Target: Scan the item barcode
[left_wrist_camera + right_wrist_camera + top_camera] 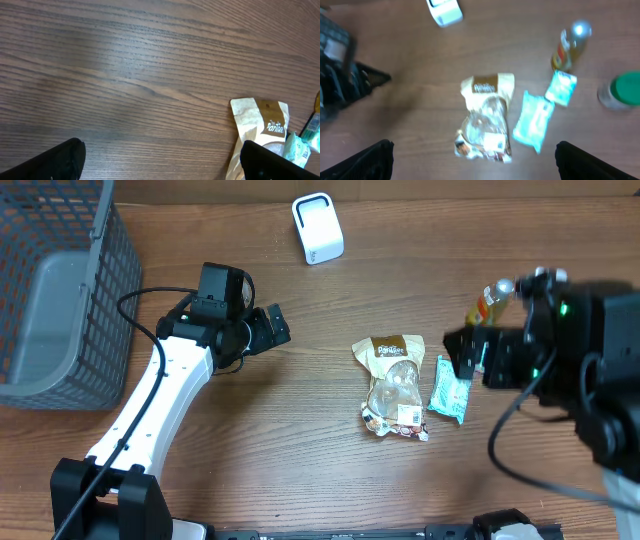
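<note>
On the wooden bench a tan snack bag lies flat near the middle, its printed top end toward the far edge and a small white label near its lower end; a barcode can be made out on it. Just to its right lies a teal packet, close to the bag but apart from it. In the right wrist view a smaller teal packet sits just beyond that one, with an amber bottle further back and a green-lidded jar off to the right. A white box-shaped scanner stands near the far edge, well apart from the bag. A grey mesh basket fills the far left corner. The left gripper hangs over bare wood to the left of the bag, its jaws spread wide and holding nothing; the bag's top end shows at the lower right of its wrist view. The right gripper hangs above the bag and packets, jaws likewise spread wide and empty, touching none of them.
</note>
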### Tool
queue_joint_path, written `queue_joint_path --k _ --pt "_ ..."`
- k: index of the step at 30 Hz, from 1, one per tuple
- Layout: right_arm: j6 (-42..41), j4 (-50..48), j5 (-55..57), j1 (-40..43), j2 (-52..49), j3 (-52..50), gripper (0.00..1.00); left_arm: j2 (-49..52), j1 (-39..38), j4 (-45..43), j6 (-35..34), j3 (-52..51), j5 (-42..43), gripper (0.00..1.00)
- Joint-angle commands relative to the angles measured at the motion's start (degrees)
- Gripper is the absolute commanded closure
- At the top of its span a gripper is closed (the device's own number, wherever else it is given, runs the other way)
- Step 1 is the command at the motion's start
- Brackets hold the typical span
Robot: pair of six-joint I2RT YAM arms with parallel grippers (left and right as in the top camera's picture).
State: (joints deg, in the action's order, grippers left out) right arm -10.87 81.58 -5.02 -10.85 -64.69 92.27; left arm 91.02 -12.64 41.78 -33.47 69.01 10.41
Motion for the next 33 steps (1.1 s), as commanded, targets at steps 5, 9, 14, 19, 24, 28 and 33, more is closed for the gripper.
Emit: queue_joint_path --k 5,9,14,19,24,28,33 --pt "0.5 0.09 6.01 0.2 8.76 -15.98 0.0 -0.37 0.11 -0.02 0.5 0.24 -0.55 0.0" --pt "0.52 -0.44 6.29 0.2 13.57 -26.23 0.0 -0.37 0.09 -0.02 0.5 0.24 -0.55 0.0" --pt "0.48 -10.56 6.4 0.33 18.1 -33.77 0.0 -0.37 0.11 -0.02 0.5 0.24 -0.55 0.0" --pt "0.48 -12.35 6.25 0.31 21.68 -38.75 0.0 -0.37 0.11 -0.02 0.5 0.24 -0.55 0.0" --pt "0.46 -13.88 6.25 0.31 24.85 -41.9 0.0 -0.37 0.11 -0.02 0.5 0.24 -0.55 0.0" --pt "0.46 -14.36 6.23 0.31 27.12 -42.86 0.0 -0.37 0.09 -0.02 0.5 0.24 -0.55 0.0" --pt "0.48 -15.63 6.27 0.33 30.93 -44.13 0.0 -0.37 0.11 -0.02 0.5 0.24 -0.55 0.0"
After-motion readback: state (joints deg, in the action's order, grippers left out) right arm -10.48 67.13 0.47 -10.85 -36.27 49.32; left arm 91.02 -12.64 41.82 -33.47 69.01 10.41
